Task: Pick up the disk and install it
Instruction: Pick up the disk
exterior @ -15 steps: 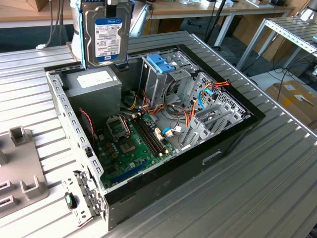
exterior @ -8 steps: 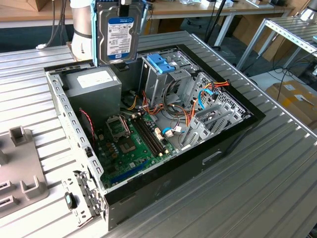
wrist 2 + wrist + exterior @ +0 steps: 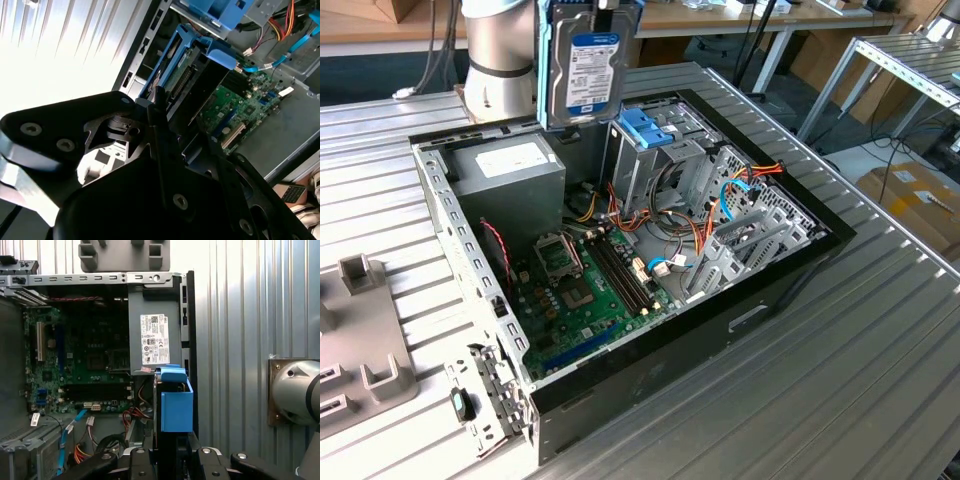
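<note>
A ribbed metal table (image 3: pixel 880 380) carries an open black computer case (image 3: pixel 720 330), laid flat near the middle so its green circuit board and cables face up. At the case's far end sits a grey metal box (image 3: pixel 515 170) with a white sticker. Above that end, toward the table's far edge, hangs the disk (image 3: pixel 582 65). It is flat, grey and blue-framed, held upright, probably to slide edge-first into a bay. The black pincer (image 3: pixel 172 452) pinches it from both sides.
</note>
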{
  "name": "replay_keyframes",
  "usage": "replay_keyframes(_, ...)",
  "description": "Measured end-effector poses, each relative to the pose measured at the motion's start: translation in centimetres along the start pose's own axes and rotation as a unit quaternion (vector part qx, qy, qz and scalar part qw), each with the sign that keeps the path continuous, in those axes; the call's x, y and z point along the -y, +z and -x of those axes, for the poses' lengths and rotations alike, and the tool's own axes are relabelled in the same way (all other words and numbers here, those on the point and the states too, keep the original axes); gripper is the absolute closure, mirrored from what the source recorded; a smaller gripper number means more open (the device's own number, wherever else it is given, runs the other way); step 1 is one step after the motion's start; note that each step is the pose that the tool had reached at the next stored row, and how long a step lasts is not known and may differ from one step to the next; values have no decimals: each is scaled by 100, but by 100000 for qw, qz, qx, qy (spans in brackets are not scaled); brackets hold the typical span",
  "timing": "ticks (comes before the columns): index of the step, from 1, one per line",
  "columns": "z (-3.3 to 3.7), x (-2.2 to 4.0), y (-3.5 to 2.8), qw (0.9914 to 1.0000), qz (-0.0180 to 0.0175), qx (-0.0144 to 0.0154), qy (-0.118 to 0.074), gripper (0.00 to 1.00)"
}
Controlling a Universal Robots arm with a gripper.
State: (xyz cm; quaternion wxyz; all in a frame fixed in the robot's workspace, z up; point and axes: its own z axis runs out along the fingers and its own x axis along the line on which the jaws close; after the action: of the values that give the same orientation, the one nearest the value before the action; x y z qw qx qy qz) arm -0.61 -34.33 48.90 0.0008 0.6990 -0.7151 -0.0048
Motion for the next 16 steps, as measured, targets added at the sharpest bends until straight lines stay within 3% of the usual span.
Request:
replay_keyframes(8, 9, 364, 0, 100000, -5, 4, -5, 65)
replay_keyframes(16, 15, 655, -1, 100000, -2, 6, -2, 65)
